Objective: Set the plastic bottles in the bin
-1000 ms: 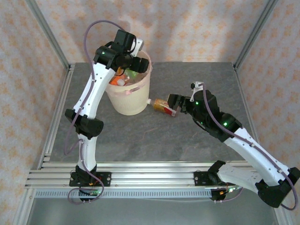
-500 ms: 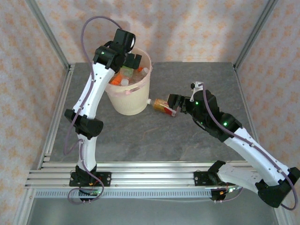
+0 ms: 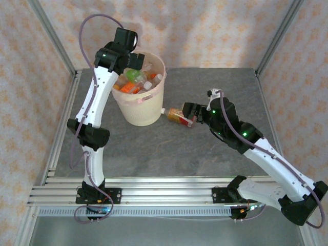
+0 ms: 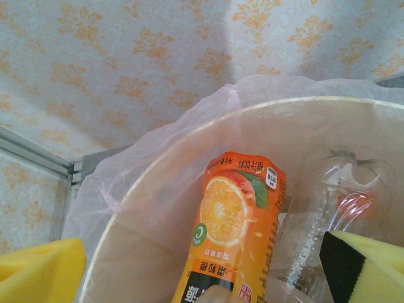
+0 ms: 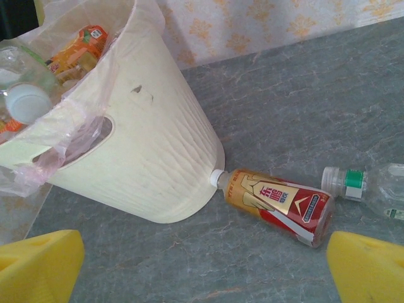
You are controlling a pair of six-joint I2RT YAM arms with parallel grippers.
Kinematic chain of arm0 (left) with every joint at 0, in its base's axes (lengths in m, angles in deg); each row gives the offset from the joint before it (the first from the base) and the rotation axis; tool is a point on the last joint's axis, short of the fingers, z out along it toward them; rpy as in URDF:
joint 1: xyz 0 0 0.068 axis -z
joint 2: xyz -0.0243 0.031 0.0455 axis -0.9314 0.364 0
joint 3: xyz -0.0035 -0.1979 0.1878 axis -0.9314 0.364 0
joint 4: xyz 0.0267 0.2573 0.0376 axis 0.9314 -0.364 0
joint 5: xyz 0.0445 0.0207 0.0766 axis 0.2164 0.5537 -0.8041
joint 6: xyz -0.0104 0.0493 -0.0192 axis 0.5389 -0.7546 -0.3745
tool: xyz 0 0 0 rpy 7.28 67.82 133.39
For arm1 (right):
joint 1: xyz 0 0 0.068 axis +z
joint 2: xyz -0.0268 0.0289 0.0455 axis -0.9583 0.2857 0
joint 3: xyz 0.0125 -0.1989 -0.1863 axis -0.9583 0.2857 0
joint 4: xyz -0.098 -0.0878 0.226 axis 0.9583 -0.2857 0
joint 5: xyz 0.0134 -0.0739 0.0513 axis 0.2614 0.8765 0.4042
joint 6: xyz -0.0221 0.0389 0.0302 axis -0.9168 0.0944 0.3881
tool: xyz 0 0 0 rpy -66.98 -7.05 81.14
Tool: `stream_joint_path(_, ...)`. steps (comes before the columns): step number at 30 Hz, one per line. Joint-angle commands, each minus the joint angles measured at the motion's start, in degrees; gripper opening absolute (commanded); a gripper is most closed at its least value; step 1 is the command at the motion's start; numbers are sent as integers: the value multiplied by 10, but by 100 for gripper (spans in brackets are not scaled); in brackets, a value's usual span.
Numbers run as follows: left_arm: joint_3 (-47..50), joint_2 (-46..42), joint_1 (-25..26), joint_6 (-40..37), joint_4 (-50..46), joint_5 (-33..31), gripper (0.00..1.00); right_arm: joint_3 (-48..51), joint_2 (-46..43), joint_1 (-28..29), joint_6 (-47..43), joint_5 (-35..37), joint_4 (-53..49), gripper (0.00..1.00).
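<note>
Left gripper [image 4: 202,278]: yellow pads [image 4: 38,271] seen spread wide, nothing clamped; positioned above bin [image 4: 158,158] at far-left rim. Orange-label bottle [image 4: 237,221] and clear bottle [image 4: 344,208] seen below jaws, inside bin.

Right gripper [image 5: 202,271]: jaws spread wide, nothing gripped; positioned well above table, right of bin. Red-label bottle [image 5: 278,202] laid on grey table [image 5: 303,95] ahead of jaws, white cap touching bin's base wall. Green-banded bottle [image 5: 369,189] laid just beside its bottom end, farther from bin. Red-label bottle thus hemmed at both ends.
</note>
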Motion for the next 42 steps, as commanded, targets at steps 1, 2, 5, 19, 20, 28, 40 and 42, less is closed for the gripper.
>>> stream_joint_path(1, 6, -26, -1, 21, 9, 3, 97, -24, 5, 3, 1, 4, -10, 99)
stream_joint_path(2, 5, -31, -2, 26, 15, 7, 100, -26, 7, 3, 0, 3, -11, 99)
stream_joint_path(5, -9, -43, -1, 37, 28, 4, 100, -30, 15, 3, -1, 1, -14, 99)
stream_joint_path(19, 122, -229, -1, 85, -13, 13, 81, -43, 16, 3, 18, 38, -48, 99)
stream_joint_path(20, 167, -263, -1, 90, -4, 24, 77, -45, 17, 3, 25, 51, -57, 99)
stream_joint_path(28, 434, -457, 28, 145, 59, 150, 57, -49, 6, 2, 89, 142, -117, 99)
stream_joint_path(40, 441, -380, 85, 141, 35, 64, 38, -22, -46, 1, 130, 166, -125, 99)
stream_joint_path(42, 441, -370, 86, 141, 32, 66, 37, -19, -53, 1, 132, 170, -128, 99)
